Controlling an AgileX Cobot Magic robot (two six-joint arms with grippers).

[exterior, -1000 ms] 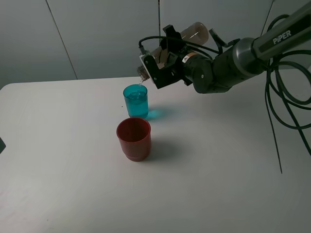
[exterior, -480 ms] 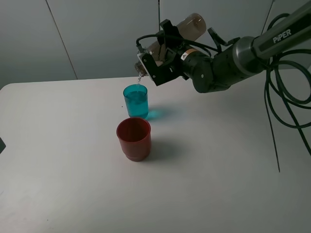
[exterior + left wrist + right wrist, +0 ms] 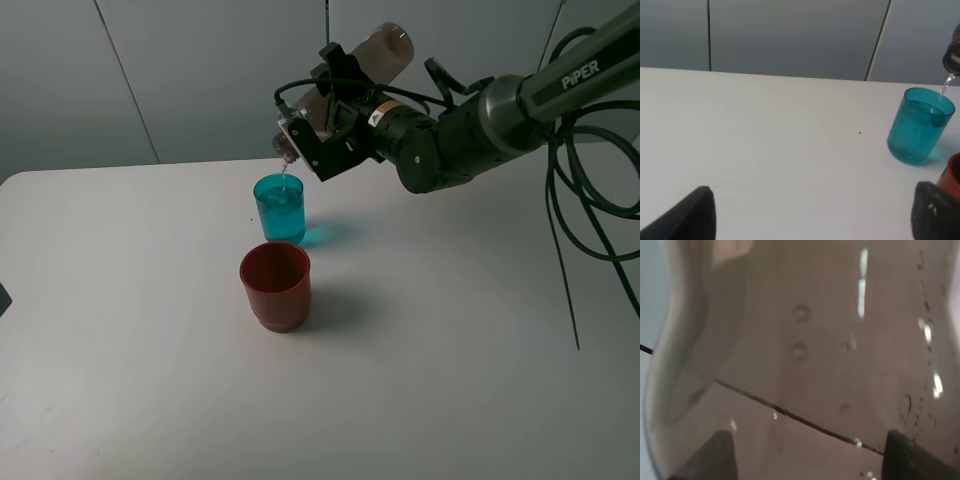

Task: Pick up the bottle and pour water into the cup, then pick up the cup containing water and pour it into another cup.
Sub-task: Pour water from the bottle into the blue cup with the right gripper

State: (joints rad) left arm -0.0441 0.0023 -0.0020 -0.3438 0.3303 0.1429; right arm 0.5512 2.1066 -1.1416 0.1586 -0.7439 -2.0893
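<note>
I have the right gripper (image 3: 335, 108) clamped on the bottle (image 3: 385, 46), tipped neck-down over the cup (image 3: 279, 212); the red cup (image 3: 276, 287) stands just beside it. Left gripper (image 3: 812, 214) spread wide.

Bottle (image 3: 954, 57) and red cup (image 3: 952, 172) edge-cropped

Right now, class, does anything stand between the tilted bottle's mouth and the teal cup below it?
Nothing visible does. The bottle hangs mouth-down just above the teal cup, and water falls straight in. The red cup stands apart, nearer the camera.
</note>
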